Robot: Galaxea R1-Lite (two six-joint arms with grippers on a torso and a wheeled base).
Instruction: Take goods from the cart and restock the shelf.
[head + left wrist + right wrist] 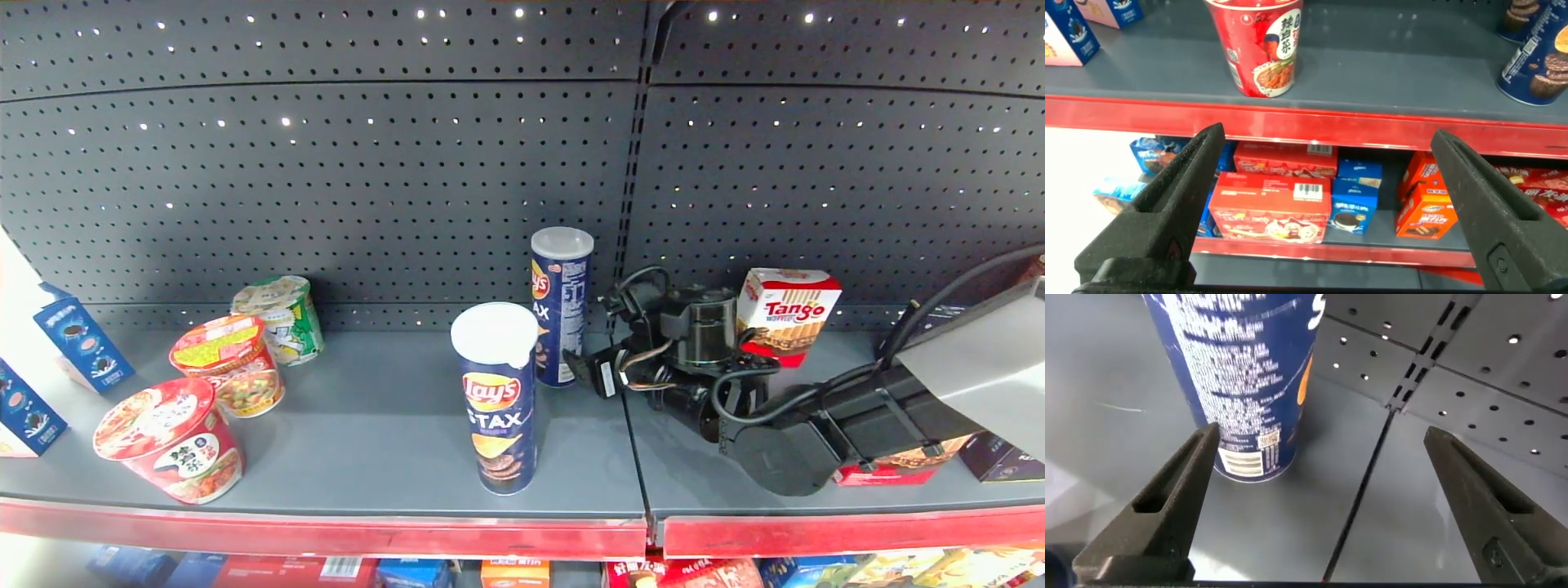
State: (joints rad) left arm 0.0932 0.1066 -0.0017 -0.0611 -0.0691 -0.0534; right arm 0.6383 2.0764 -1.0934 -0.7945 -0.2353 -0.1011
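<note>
Wafer box (788, 314) sits behind right gripper (1323, 434), splayed empty beside rear chip can (562, 306); left gripper (1327, 135) gapes.

A red noodle cup (171, 438), a second cup (230, 365) and a green one (279, 317) stand in a row. Blue cookie boxes (82, 343) are beside them. A wafer box (788, 314) stands near the perforated back panel (326, 163).

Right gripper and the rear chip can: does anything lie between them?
Nothing: in the right wrist view, bare grey shelf runs from the open right gripper to the upright rear chip can.
</note>
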